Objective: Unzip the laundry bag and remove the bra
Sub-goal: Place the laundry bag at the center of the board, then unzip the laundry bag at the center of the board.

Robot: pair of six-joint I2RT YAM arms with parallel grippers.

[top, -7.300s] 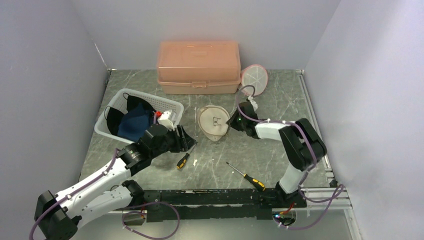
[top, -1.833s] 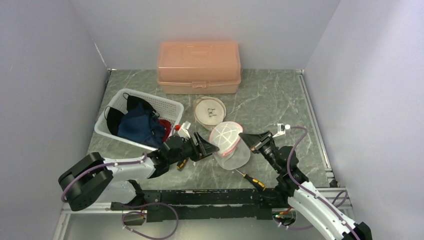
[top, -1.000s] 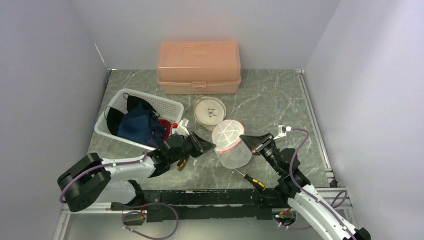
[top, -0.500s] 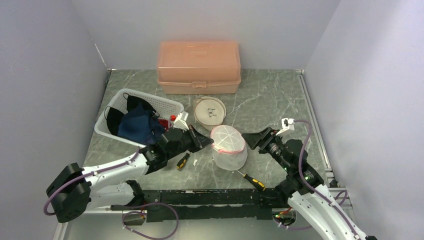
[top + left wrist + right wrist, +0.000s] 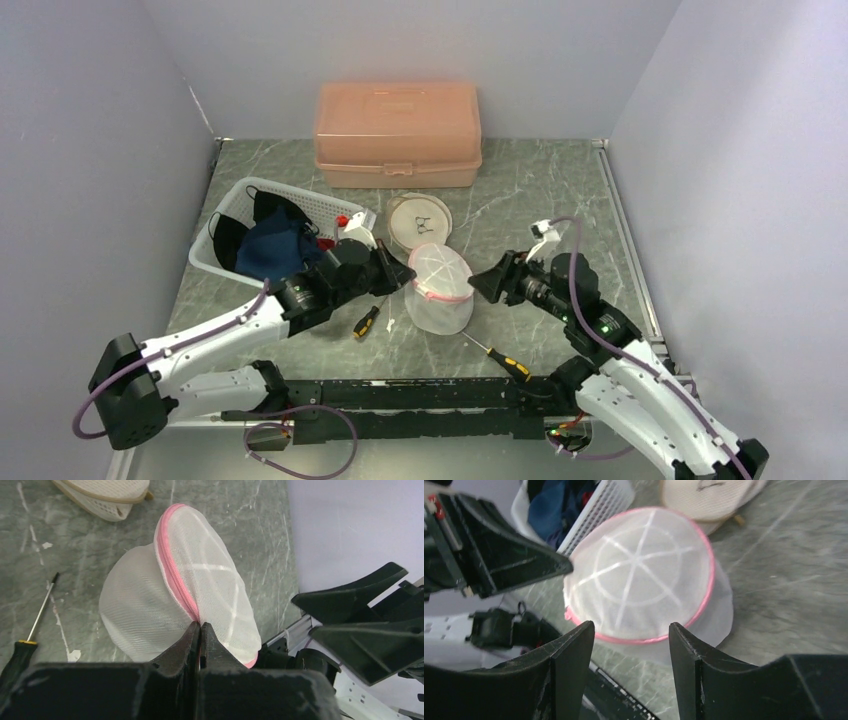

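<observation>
The laundry bag (image 5: 438, 292) is a white mesh dome with a pink zipper rim, held up between the arms. My left gripper (image 5: 398, 284) is shut on its pink rim at the left side; in the left wrist view the fingertips (image 5: 200, 625) pinch the zipper seam of the bag (image 5: 200, 587). My right gripper (image 5: 478, 284) stands open just right of the bag, holding nothing; its wrist view shows the bag (image 5: 639, 575) beyond the gripper (image 5: 631, 626). A beige mesh bag with a bra printed on it lies behind the white bag.
A pink lidded box (image 5: 398, 133) stands at the back. A white basket (image 5: 222, 262) with dark clothes sits at the left. One screwdriver (image 5: 366, 321) lies under the left arm, another (image 5: 495, 355) near the front edge below the bag.
The right gripper has let go of the bag's right side and opened. The left gripper has closed on the rim and drawn the bag left and farther back.
</observation>
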